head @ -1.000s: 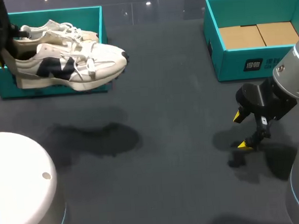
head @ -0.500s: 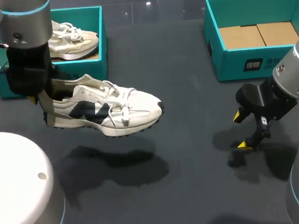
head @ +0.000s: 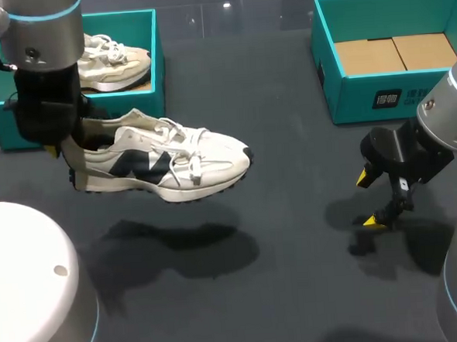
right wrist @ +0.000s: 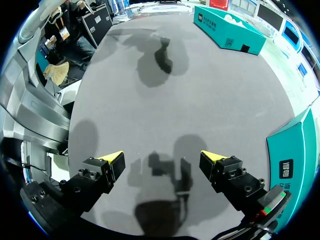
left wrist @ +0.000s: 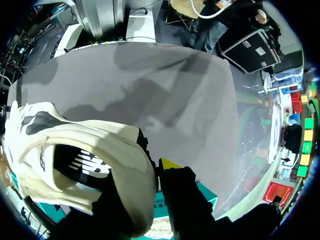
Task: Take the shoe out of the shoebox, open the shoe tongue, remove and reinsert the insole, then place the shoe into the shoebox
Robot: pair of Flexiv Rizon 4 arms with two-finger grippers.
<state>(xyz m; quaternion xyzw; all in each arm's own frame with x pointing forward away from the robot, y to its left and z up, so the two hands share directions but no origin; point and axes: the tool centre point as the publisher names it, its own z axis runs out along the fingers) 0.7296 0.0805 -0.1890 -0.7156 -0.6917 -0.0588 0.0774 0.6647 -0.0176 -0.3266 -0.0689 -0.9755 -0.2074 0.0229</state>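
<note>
The white sneaker is out of the left shoebox and hangs above the table just in front of that box, near the far left corner, its heel clamped in the left gripper. The tongue, the insole and the return to the box are all still to do. The right gripper waits with its fingers apart by the right edge. A second ago the sneaker was level with the box's front wall; it has since come forward and levelled, and the right arm has not moved.

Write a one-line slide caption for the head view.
Left pincer holds the white sneaker by its heel above the table, in front of the left shoebox; right pincer hangs open.
</note>
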